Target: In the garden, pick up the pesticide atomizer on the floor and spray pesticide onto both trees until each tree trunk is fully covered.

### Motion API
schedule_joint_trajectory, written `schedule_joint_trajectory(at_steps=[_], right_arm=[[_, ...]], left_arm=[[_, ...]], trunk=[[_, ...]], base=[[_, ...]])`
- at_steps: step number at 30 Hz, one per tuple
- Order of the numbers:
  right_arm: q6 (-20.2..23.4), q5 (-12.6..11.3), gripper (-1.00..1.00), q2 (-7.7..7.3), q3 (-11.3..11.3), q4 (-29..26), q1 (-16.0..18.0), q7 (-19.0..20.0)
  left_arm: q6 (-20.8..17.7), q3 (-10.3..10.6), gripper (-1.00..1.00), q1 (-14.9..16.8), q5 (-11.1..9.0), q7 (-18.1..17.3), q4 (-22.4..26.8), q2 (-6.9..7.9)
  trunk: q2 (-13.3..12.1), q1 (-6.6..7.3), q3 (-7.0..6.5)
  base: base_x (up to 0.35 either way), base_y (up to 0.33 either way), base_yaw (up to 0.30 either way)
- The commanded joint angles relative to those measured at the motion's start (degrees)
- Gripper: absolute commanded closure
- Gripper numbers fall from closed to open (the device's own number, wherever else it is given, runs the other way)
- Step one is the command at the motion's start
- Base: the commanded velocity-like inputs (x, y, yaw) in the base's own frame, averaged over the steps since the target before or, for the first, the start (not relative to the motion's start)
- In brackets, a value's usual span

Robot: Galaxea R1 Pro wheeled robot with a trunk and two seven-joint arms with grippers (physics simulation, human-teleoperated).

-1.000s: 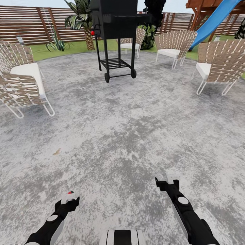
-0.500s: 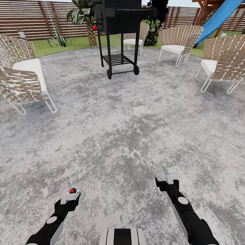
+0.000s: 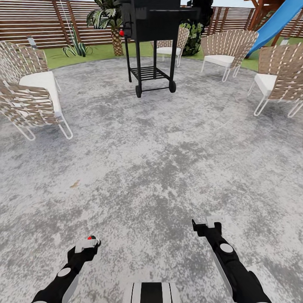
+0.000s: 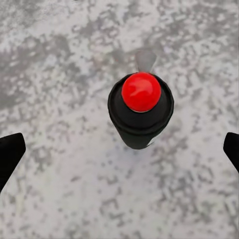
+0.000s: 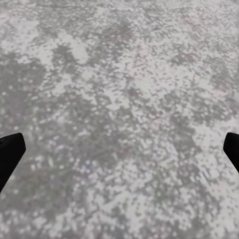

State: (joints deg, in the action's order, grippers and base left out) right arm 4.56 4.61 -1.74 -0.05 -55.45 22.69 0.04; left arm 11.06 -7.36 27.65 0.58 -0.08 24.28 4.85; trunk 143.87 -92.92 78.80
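Pesticide atomizer (image 4: 141, 110) stands on the paving between the left gripper's open fingers: black body, red top (image 3: 91, 238) showing just above the white fingertips in head view, near left of scene. Left wrist view looks down on the red cap w/ black body below it; no grip contact visible there, finger edges at frame sides. Judged not yet closed on the bottle.

Right gripper (image 3: 207, 223), near right, fingers wide apart, nothing between them; right wrist view shows bare paving under it.

Surroundings: mottled grey stone paving (image 3: 160, 160) across near and mid ground. Black grill cart (image 3: 153, 42) on wheels, far centre. Woven chairs w/ white cushions: one far left (image 3: 31, 99), one behind the grill (image 3: 170, 44), one far right of centre (image 3: 227, 50), one at right edge (image 3: 280, 78). Grass strip (image 3: 97, 52) and slat fence (image 3: 38, 25) beyond. Palm (image 3: 112, 21) by fence. Blue slide (image 3: 273, 23) far right.
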Motion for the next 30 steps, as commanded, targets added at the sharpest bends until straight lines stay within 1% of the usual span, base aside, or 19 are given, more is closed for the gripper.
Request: schedule_joint_trajectory(at_steps=[1, 5, 11, 20, 27, 29, 30], right_arm=[[0.36, 0.49, -1.00, -0.01, 0.00, -0.10, 0.00, 0.02], [0.36, 0.49, -1.00, 0.00, 0.00, -0.10, 0.00, 0.01], [0.36, 0.49, -1.00, -0.01, 0.01, -0.10, 0.01, 0.01], [0.36, 0.49, -1.00, 0.00, 0.02, -0.10, -0.01, 0.04], [0.36, 0.49, -1.00, -0.01, -0.03, -0.10, 0.00, 0.02], [0.36, 0.49, -1.00, 0.00, -0.03, -0.10, 0.01, 0.03], [0.36, 0.49, -1.00, -0.01, -0.02, -0.10, 0.00, 0.01]], left_arm=[[0.19, -0.12, -1.00, 0.03, 0.09, -0.01, -0.04, -0.02], [0.19, -0.05, -1.00, 0.02, 0.12, -0.02, -0.03, -0.03], [0.19, -0.03, -1.00, 0.03, 0.13, -0.01, -0.02, -0.02], [0.28, 0.12, -1.00, -0.13, 0.13, -0.09, 0.22, -0.02], [0.32, 0.15, -1.00, -0.19, 0.13, -0.10, 0.03, -0.02], [0.66, 0.15, -1.00, -0.21, 0.13, -0.10, -0.03, -0.02], [1.46, 0.15, -1.00, -0.22, 0.13, -0.10, -0.04, -0.02]], trunk=[[0.01, 0.01, 0.04], [0.01, 0.01, 0.04], [0.01, 0.01, 0.04], [0.01, 0.01, 0.04], [0.11, -0.17, 1.79], [0.11, -0.17, 1.92], [0.11, -0.17, 1.97]], base=[[0.014, 0.000, 0.001], [0.016, 0.000, 0.000], [0.110, 0.000, 0.000], [0.012, 0.000, 0.000], [0.000, 0.000, 0.000], [0.000, 0.000, 0.000], [0.000, 0.000, 0.000]])
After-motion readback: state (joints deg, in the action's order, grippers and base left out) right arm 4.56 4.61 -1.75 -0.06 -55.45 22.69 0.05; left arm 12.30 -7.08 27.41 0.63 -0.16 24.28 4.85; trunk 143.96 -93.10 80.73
